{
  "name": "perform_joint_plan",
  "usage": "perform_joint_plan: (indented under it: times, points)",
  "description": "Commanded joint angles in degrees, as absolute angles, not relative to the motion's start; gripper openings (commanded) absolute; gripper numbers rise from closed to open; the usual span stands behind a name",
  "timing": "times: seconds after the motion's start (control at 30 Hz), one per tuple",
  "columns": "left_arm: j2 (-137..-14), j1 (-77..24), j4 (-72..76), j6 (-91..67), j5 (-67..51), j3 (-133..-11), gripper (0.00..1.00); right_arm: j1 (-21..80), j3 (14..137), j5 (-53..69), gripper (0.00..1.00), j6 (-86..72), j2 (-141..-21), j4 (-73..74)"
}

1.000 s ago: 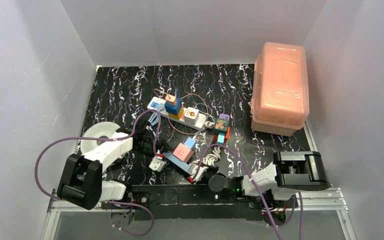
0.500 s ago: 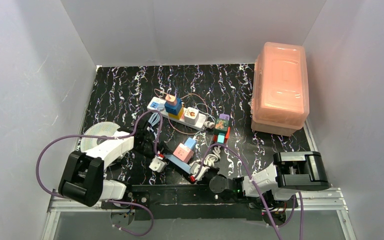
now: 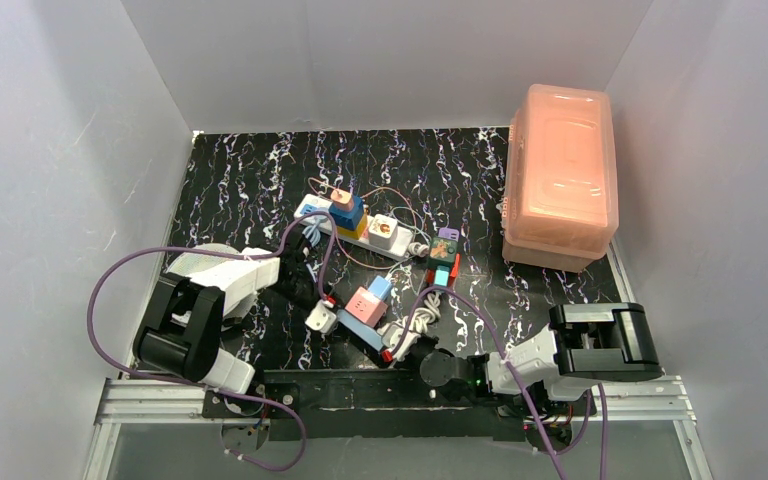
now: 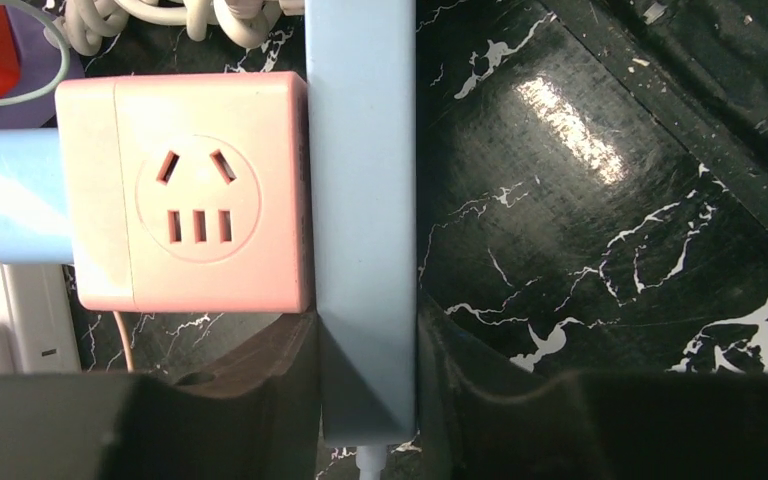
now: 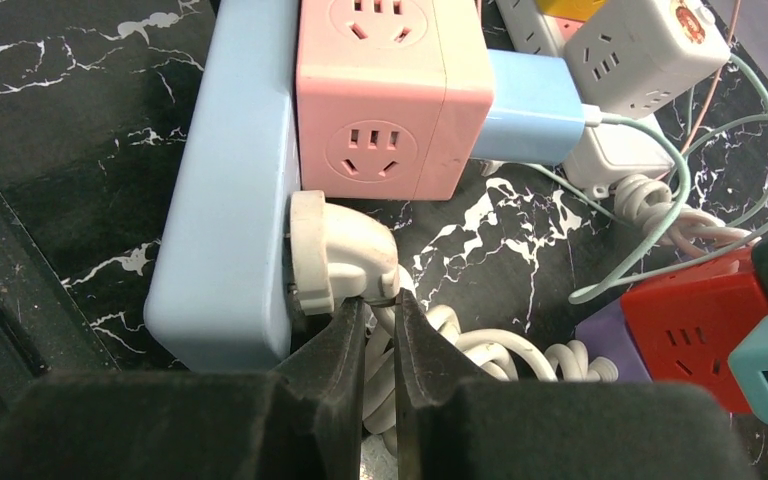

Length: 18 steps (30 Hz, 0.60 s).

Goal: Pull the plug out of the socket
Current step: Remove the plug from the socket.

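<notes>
Clamping the light-blue strip (image 4: 365,200) in the left gripper (image 4: 365,330); right gripper (image 5: 380,300), nearly closed, meets the strip's white plug (image 5: 335,255), hold unclear. Next, probably: pinch firmly, pull away.

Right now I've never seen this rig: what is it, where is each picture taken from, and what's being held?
It is two small robot arms bolted to a table's near edge. The wide picture looks down from above and behind: left arm, right arm. The other two come from a camera on each wrist, looking past its fingers. On the black marbled table lie a long white power strip, a light-blue strip carrying a pink cube adaptor, a coiled white cord and an orange lidded bin. The left end effector grips the light-blue strip's end, fingers against both sides. The right end effector appears to pinch the white plug seated in that strip's side.
</notes>
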<state>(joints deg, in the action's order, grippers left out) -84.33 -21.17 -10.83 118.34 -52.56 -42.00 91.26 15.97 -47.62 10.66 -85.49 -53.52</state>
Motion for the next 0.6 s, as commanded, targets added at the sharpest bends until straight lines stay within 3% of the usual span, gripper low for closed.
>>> perform_joint_plan:
  times: [0.0, 0.1, 0.4, 0.57]
  points:
    - [-83.8, -23.2, -19.9, 131.6, -60.4, -41.5, 0.12, 91.7, 18.9, -46.2, 0.09, 8.0, -85.5, -67.1]
    - [-82.5, -23.2, -20.4, 133.0, -60.2, -40.4, 0.0, 91.7, 18.8, -46.9, 0.09, 8.1, -86.3, -68.2]
    - [-82.6, -21.9, -33.8, 154.6, -62.7, -40.5, 0.0, 85.4, 15.2, -45.4, 0.09, 3.2, -83.8, -70.8]
    - [-82.4, -21.8, -32.5, 155.1, -64.0, -40.0, 0.0, 82.9, 15.4, -43.7, 0.08, -0.8, -85.1, -70.1]
